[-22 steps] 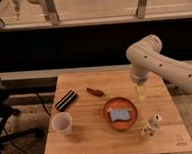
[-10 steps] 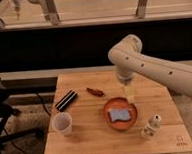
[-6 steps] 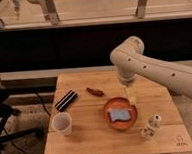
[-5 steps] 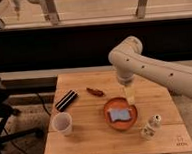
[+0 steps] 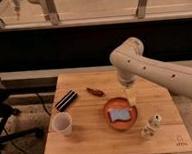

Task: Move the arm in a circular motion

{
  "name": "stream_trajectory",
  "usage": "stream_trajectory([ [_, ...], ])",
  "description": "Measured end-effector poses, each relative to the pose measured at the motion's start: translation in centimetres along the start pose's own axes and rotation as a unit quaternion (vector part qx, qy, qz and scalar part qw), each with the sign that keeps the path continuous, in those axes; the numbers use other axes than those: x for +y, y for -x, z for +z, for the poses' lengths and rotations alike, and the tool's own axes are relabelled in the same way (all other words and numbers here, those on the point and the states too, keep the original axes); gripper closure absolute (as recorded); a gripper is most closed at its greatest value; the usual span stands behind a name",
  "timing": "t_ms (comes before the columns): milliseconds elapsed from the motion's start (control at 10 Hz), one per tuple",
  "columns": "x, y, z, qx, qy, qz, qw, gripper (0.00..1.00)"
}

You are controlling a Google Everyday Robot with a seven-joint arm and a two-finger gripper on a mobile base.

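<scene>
The arm (image 5: 157, 75) slants in from the right over the table (image 5: 94, 142), tip pointing down; its gripper (image 5: 131, 96), open or closed I cannot tell, hangs above the red plate (image 5: 122, 127) holding a blue cloth (image 5: 119, 114)

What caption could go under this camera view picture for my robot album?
The cream-white arm bends over the wooden table, its end effector pointing down by the orange plate's back edge.
</scene>
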Motion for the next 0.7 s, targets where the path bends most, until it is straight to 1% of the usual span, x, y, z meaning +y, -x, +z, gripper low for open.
stream_trajectory([
  [100,-0.7,0.4,0.1,-0.002,-0.004,-0.003,1.0,0.18],
  [200,-1.9,0.6,0.3,-0.007,-0.008,-0.006,0.9999,0.2],
  [500,-6.2,1.0,1.3,-0.02,-0.02,-0.014,0.9995,0.2],
  [700,-8.4,0.4,1.7,-0.025,-0.029,-0.008,0.9992,0.2],
])
